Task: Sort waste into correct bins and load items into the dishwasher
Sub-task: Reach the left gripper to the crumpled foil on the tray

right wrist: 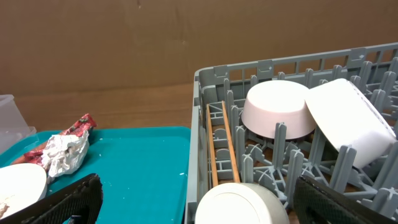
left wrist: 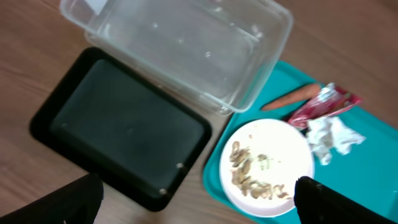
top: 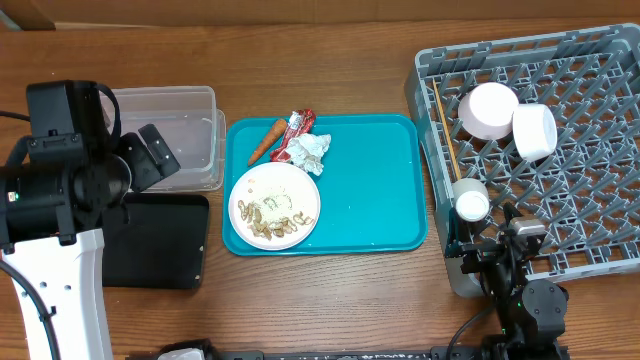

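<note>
Fingers of left gripper and right gripper: spread apart, empty. Waste: carrot, wrapper, tissue bunched at 11 o'clock of tray; scraps on plate, 7 o'clock. Risk: touching wrapper and tissue lifting together, mis-sorted.

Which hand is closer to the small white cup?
Right. The right hand is beside the small white cup in the grey plastic rack; the left hand hovers near the clear tub.
</note>
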`<control>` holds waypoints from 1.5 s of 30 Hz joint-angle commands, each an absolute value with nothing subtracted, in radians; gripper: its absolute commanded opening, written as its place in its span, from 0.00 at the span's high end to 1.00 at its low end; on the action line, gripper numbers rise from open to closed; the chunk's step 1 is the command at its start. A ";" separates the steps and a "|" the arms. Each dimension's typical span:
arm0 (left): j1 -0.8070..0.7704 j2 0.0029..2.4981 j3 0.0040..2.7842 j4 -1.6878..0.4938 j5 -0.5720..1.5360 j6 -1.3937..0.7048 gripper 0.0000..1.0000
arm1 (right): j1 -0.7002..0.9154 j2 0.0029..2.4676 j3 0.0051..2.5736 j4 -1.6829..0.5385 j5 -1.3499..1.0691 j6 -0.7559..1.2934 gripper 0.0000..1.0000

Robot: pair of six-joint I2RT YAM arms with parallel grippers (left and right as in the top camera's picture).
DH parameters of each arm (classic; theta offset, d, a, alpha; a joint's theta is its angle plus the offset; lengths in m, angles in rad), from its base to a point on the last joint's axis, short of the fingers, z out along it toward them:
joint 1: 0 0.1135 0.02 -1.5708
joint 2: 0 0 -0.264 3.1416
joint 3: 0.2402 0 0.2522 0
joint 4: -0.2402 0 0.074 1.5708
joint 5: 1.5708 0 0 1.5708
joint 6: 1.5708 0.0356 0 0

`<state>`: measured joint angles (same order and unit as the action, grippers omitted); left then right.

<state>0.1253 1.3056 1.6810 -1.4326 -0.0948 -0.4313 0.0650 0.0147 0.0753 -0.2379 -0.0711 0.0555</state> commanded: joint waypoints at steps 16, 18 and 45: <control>-0.231 1.715 1.676 -1.012 0.289 -0.400 0.07 | 0.057 0.003 0.071 -0.229 -0.072 0.052 0.00; -0.276 1.774 1.676 -0.979 0.233 -0.382 0.12 | 0.057 0.003 0.071 -0.229 -0.073 0.052 0.00; -0.550 2.137 1.787 -0.914 -0.313 -0.444 0.96 | 0.057 0.003 0.071 -0.229 -0.072 0.052 0.00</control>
<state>-0.5503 2.1956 1.7042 -0.8738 -0.2848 -0.3706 0.0650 0.0147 0.0753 -0.2359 -0.0711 0.0555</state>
